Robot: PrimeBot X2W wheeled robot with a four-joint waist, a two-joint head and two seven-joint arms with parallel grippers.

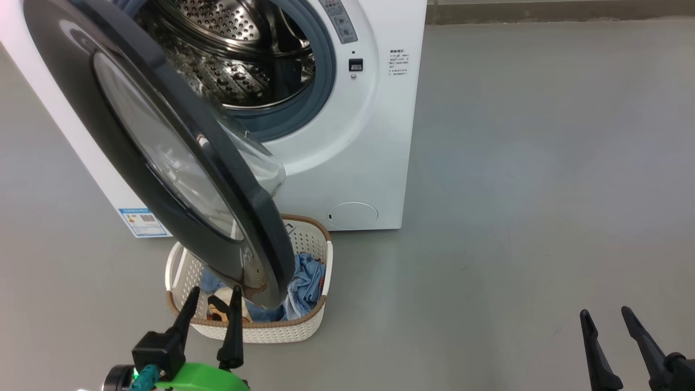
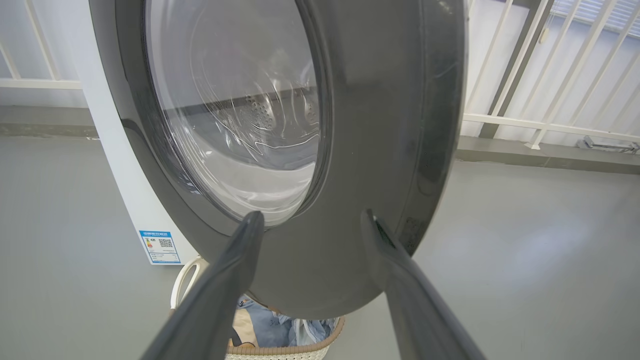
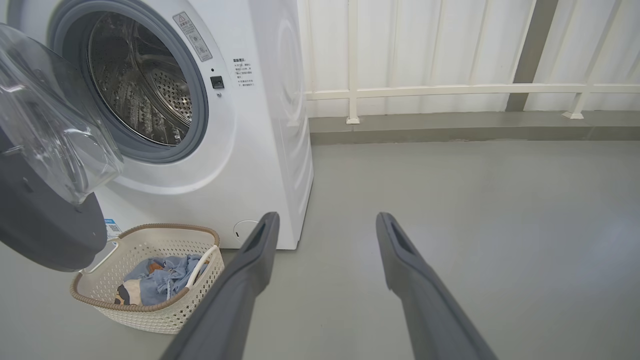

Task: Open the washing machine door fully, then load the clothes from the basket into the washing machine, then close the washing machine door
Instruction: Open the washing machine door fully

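Note:
The washing machine [image 1: 358, 157] stands with its steel drum [image 1: 233, 60] exposed. The washing machine door [image 1: 81, 81] hangs roughly halfway open, its black rim reaching over the basket [image 1: 312, 320]. The clothes [image 1: 309, 282], blue fabric, lie in the basket. My left gripper [image 1: 213, 300] is open at the basket's near rim, just short of the door's lower edge [image 2: 350, 260], its fingers [image 2: 235, 260] empty. My right gripper [image 1: 605, 316] is open over bare floor far to the right. In the right wrist view the basket [image 3: 175, 315], clothes [image 3: 165, 277] and door [image 3: 45, 225] sit left of the right gripper [image 3: 325, 225].
Grey floor [image 1: 516, 163] spreads to the right of the machine. A white railing [image 3: 450, 90] and a low kerb run behind. A blue energy sticker [image 1: 142, 221] marks the machine's left side.

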